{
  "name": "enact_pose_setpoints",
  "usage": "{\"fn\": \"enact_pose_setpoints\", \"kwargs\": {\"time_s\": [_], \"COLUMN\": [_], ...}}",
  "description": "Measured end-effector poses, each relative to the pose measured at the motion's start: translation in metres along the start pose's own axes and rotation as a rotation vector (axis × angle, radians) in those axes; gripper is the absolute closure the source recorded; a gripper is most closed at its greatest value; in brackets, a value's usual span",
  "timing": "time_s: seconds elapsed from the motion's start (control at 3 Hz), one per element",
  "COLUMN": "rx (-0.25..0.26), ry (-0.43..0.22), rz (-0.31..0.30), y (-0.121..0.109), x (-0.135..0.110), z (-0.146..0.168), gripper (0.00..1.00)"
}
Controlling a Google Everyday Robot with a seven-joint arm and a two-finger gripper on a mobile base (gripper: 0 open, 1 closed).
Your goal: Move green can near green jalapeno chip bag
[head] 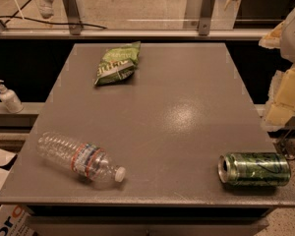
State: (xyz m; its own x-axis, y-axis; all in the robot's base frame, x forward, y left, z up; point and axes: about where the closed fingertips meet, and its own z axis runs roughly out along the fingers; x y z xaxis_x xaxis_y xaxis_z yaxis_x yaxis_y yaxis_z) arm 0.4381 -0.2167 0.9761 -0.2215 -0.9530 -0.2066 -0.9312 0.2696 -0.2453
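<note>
The green can (254, 169) lies on its side near the front right corner of the grey table (187, 107), with its silver top pointing left. The green jalapeno chip bag (117, 64) lies flat at the back left of the table, far from the can. My gripper (286, 95) shows as pale white and yellowish parts at the right edge of the camera view. It is beyond the table's right side, above and behind the can, and holds nothing that I can see.
A clear plastic water bottle (80, 157) lies on its side at the front left of the table. A white pump bottle (9, 98) stands on a ledge to the left. A railing with metal posts (71, 9) runs behind the table.
</note>
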Motion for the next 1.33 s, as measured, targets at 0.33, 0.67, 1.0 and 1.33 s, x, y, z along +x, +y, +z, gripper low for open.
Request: {"fn": "enact_pose_setpoints", "kwargs": {"time_s": [0.33,0.67,1.0,1.33], "rx": [0.003,-0.023,-0.016,-0.023], "ry": [-0.009,-0.029,-0.032,-0.032], "rz": [0.005,0.051,0.045,0.035], "y": [0.007,0.034,0.034,0.047], "x": [0.004,0.026,0.024,0.035], "z": [0.0,0.014,0.013,0.026], "gripper": [0.0,0.0,0.0,0.0]}}
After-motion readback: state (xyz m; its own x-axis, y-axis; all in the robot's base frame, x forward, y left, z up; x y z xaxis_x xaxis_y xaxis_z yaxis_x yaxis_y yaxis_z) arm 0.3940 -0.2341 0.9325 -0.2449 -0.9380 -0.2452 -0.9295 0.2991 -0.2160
